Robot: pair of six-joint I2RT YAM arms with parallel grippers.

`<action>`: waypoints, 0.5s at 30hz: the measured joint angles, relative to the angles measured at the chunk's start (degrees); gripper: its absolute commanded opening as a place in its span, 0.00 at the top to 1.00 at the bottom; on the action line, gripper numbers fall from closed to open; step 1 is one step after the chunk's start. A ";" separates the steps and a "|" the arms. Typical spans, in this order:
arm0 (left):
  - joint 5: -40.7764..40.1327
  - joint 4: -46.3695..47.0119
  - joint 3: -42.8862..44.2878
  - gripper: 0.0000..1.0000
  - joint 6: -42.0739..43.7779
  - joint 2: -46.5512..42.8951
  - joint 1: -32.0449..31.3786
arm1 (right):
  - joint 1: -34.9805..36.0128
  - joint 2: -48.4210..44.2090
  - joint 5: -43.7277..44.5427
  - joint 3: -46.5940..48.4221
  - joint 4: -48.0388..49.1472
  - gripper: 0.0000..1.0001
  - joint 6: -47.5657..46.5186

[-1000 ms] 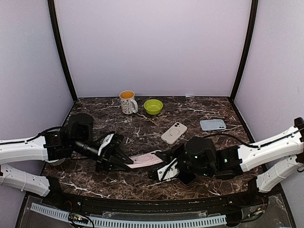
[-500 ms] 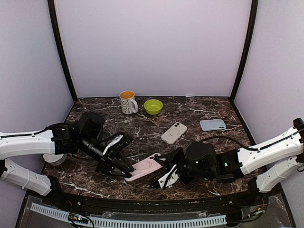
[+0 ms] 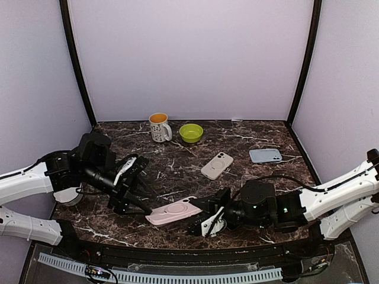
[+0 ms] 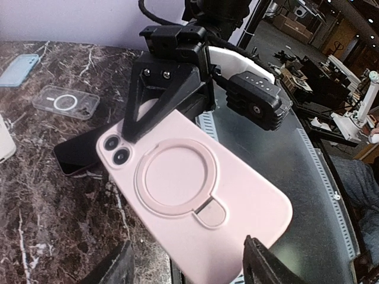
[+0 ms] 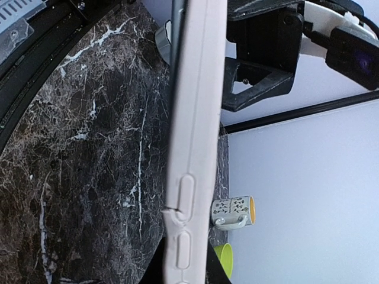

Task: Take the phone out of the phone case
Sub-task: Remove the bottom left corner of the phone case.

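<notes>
The pink phone case (image 3: 174, 211), with a ring stand on its back, hangs tilted well above the table's front middle. Camera lenses show in its cutout (image 4: 115, 151), so the phone sits inside. My right gripper (image 3: 204, 220) is shut on the case's camera end. In the right wrist view the case shows edge-on (image 5: 192, 148), clamped at the gripper (image 5: 186, 272). My left gripper (image 3: 137, 204) is open. Its fingers (image 4: 266, 260) straddle the case's other end (image 4: 201, 201) with a gap on one side. A dark flat slab (image 4: 77, 157) shows under the camera end; I cannot tell what it is.
A white mug (image 3: 158, 126) and a green bowl (image 3: 190, 132) stand at the back. A beige case (image 3: 217, 165) lies mid-table and a light blue case (image 3: 265, 155) to the right. A white roll (image 3: 64, 199) sits by the left arm. The table's front rail is close below.
My left gripper has opened and drawn back to the left. The case, still in my right gripper, has moved down and left toward the front edge.
</notes>
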 measured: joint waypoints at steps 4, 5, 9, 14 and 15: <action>-2.34 -0.52 -0.07 0.33 0.94 -4.90 0.35 | 0.00 -0.70 -0.07 -0.90 0.98 1.00 4.74; -3.02 -0.59 -0.22 0.33 1.29 -6.32 0.35 | 0.00 -0.90 -0.09 -1.09 1.22 1.00 6.12; -5.35 -0.44 -1.64 0.33 3.50 -12.33 0.35 | 0.00 -1.77 -0.66 -1.64 1.62 1.00 11.76; -5.99 1.53 -6.51 0.35 6.10 -21.00 0.35 | -0.02 -2.89 -4.72 -1.64 1.09 1.00 18.75; -5.77 1.79 -7.43 0.36 6.62 -22.51 0.35 | -0.07 -3.02 -6.21 -1.57 0.79 1.00 20.35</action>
